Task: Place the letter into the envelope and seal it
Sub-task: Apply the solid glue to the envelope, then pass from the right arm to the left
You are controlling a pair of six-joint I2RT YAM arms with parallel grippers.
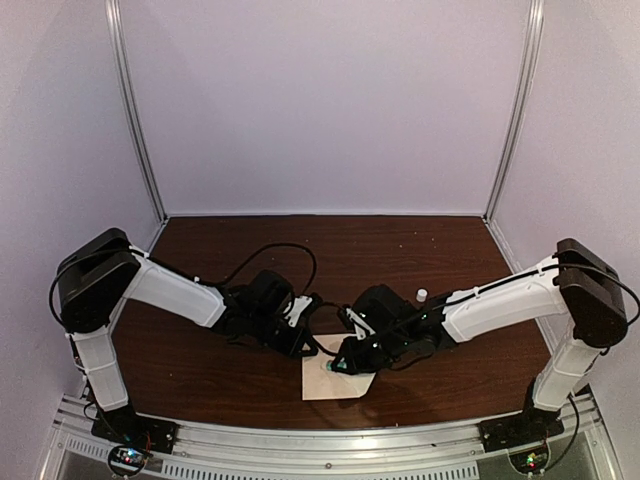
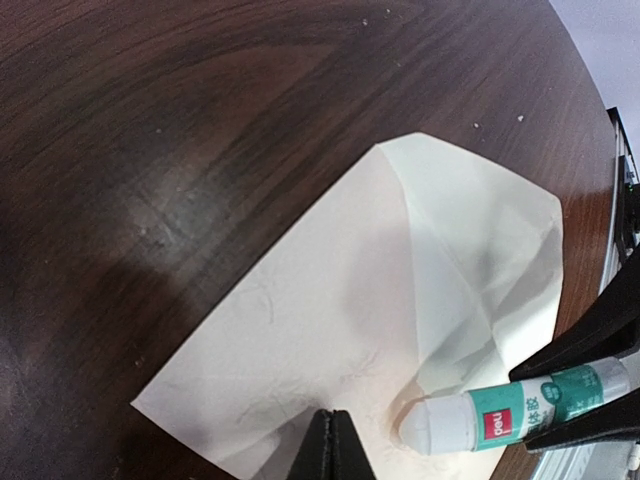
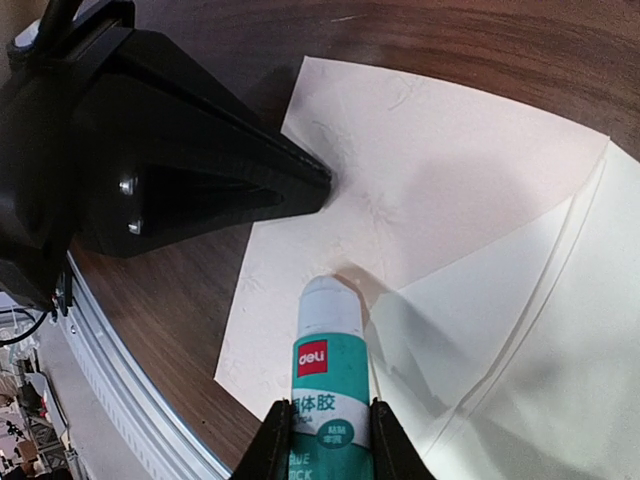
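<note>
1. Left wrist view: left gripper (image 2: 333,432) is cut off by the bottom edge, only its closed tips showing. Glue stick (image 2: 520,408): rear end shows between the fingers of the right gripper (image 2: 588,388), which itself runs off the right edge.
2. Right wrist view: glue stick's base runs off the bottom edge. Envelope (image 3: 450,190) runs off the right and bottom edges. Small print on the glue stick is unreadable.
3. Top view: both grippers cover parts of the envelope's far side. Small white object (image 1: 421,295), far right of the grippers, is too small to identify.
</note>
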